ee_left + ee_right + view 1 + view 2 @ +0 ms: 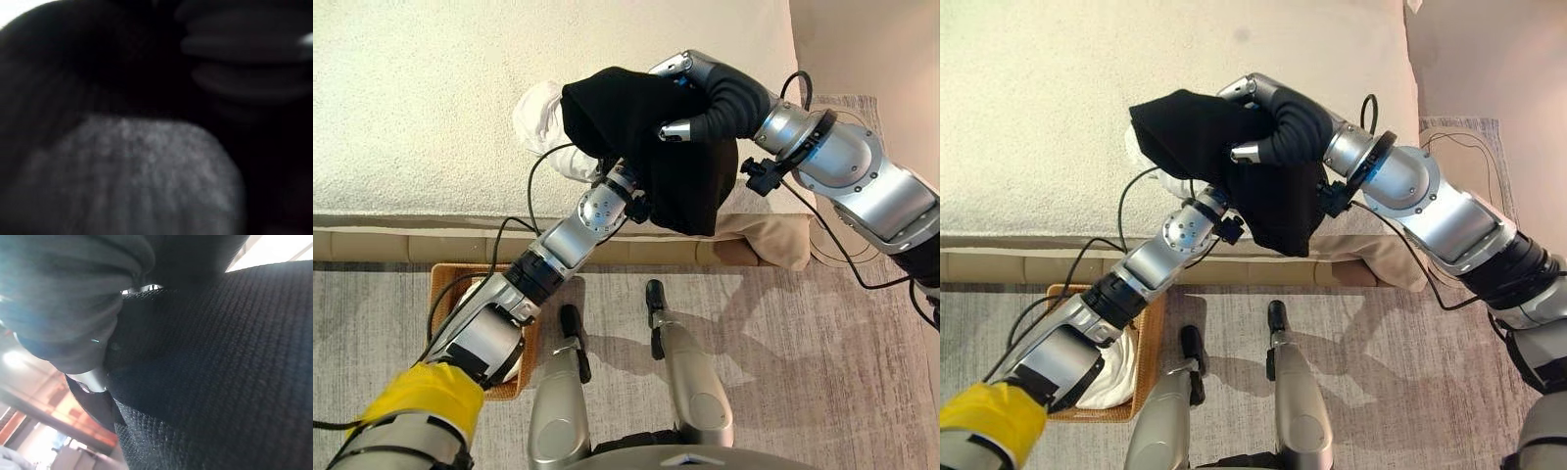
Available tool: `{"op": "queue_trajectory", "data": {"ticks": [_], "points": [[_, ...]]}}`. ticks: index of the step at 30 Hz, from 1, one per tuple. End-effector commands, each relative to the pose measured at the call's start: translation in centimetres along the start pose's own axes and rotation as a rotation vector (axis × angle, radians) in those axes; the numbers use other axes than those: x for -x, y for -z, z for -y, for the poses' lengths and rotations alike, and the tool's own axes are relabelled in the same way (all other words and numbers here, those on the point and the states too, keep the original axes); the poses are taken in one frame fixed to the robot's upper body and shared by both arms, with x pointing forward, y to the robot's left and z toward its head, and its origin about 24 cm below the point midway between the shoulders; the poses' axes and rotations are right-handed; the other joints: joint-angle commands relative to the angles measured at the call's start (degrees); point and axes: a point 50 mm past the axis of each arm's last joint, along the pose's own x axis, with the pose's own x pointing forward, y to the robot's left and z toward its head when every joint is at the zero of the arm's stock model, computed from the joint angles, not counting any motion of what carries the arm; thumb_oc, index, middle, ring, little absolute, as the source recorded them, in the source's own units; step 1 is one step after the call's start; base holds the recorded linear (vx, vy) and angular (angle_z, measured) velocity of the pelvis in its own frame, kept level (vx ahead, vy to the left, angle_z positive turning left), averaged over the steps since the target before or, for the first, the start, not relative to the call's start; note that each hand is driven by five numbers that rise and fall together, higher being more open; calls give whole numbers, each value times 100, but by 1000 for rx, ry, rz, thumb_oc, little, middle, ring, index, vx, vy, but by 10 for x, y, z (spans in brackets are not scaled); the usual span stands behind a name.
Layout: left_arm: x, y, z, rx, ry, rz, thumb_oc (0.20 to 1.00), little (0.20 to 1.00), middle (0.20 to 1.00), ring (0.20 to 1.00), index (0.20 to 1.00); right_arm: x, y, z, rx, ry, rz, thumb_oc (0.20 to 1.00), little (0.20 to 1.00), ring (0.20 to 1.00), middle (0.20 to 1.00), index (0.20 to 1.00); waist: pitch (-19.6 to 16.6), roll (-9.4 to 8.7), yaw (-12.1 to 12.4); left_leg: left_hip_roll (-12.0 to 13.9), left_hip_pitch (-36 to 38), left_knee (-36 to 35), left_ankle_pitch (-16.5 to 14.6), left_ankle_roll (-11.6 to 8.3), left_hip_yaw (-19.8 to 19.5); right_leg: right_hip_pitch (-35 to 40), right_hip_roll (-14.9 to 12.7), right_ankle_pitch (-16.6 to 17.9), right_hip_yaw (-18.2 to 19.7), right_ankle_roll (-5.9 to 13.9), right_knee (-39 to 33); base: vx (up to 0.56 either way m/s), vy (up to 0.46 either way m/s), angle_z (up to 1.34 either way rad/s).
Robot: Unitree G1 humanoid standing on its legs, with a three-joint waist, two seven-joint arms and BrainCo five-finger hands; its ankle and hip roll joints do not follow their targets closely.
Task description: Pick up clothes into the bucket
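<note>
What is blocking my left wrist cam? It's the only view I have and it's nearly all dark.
Observer: A black garment is draped over the left hand. I can't see that hand's fingers.
Operator: Is the right hand on it?
Observer: Yes. The right hand is curled round the top of the black garment, holding it above the cream cushion.
Operator: Where's the bucket?
Observer: A wicker basket stands on the floor beside the left arm, with white cloth already in it.
Operator: Anything left?
Observer: A white garment lies on the cushion behind the black one.
</note>
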Motion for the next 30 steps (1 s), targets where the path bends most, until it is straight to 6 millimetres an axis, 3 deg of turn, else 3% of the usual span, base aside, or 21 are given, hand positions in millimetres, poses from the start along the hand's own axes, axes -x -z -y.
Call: {"op": "queue_trajectory", "data": {"ticks": [1,2,3,7,11,15,16,19,20,21,22,27,30], "points": [[24,32,35,69,110,-103,1000,1000,1000,1000,1000,-3,-64,-1,-100,-9,363,200,200,200,200,200,-698,164,46,-139,-147,413,-309,37,-293,385,-204,-223,-287,353,-137,33,-22,9],[28,36,35,84,107,-119,558,558,558,558,558,-1,-66,0,-99,-5,377,200,200,200,200,200,-698,176,59,-152,-133,417,-314,38,-312,407,-218,-227,-307,349,-124,27,-32,19],[33,40,38,153,103,-134,200,200,200,200,200,3,-68,0,-94,9,393,200,200,200,200,200,-702,201,80,-174,-102,401,-314,38,-355,468,-237,-245,-360,340,-119,19,-26,19],[37,38,48,326,115,-137,200,200,200,200,200,6,-64,2,-90,55,384,200,200,200,200,200,-726,222,100,-182,-73,385,-301,35,-392,532,-256,-252,-411,335,-133,4,-21,17],[40,30,62,579,149,-129,200,200,200,200,200,11,-50,7,-76,143,325,200,200,200,200,200,-788,242,95,-188,-38,305,-263,26,-452,583,-252,-260,-488,317,-176,4,-15,11],[42,24,70,704,172,-124,200,200,200,200,200,15,-33,12,-85,229,256,200,200,200,200,200,-814,241,99,-182,-41,292,-239,19,-503,609,-256,-279,-524,306,-172,3,-12,7],[28,9,81,718,187,-99,200,200,200,200,200,15,-23,8,-111,279,224,200,200,200,200,200,-846,229,43,-179,-28,274,-231,20,-514,608,-261,-301,-538,301,-141,14,-8,3],[34,19,71,798,111,-124,200,200,200,200,200,25,-1,13,-158,390,148,200,200,200,200,200,-891,225,48,-176,-30,280,-243,26,-530,602,-271,-331,-536,295,-103,7,-3,1],[39,23,69,820,91,-138,200,200,200,200,200,30,8,15,-156,438,109,476,476,476,476,476,-895,239,59,-178,-33,281,-247,30,-544,604,-277,-345,-543,288,-85,0,0,0],[43,27,68,837,77,-150,200,200,200,200,200,34,17,17,-141,481,66,928,928,928,928,928,-903,237,75,-184,-46,292,-251,33,-558,605,-280,-360,-553,283,-67,0,0,0],[46,28,66,840,64,-149,200,200,200,200,200,37,21,17,-127,506,42,1000,1000,1000,1000,1000,-890,249,92,-194,-56,302,-251,38,-571,603,-286,-368,-560,278,-44,4,-15,4],[68,38,52,877,-5,-158,200,200,200,200,200,64,57,14,-93,654,-137,1000,1000,1000,1000,1000,-852,302,201,-234,-104,345,-259,60,-689,612,-345,-454,-644,260,81,3,-13,14],[87,42,38,911,-79,-136,200,200,200,200,200,93,90,-4,-108,760,-314,1000,1000,1000,1000,1000,-802,359,318,-302,-153,390,-265,84,-821,618,-430,-566,-743,237,245,8,-7,25]]}}
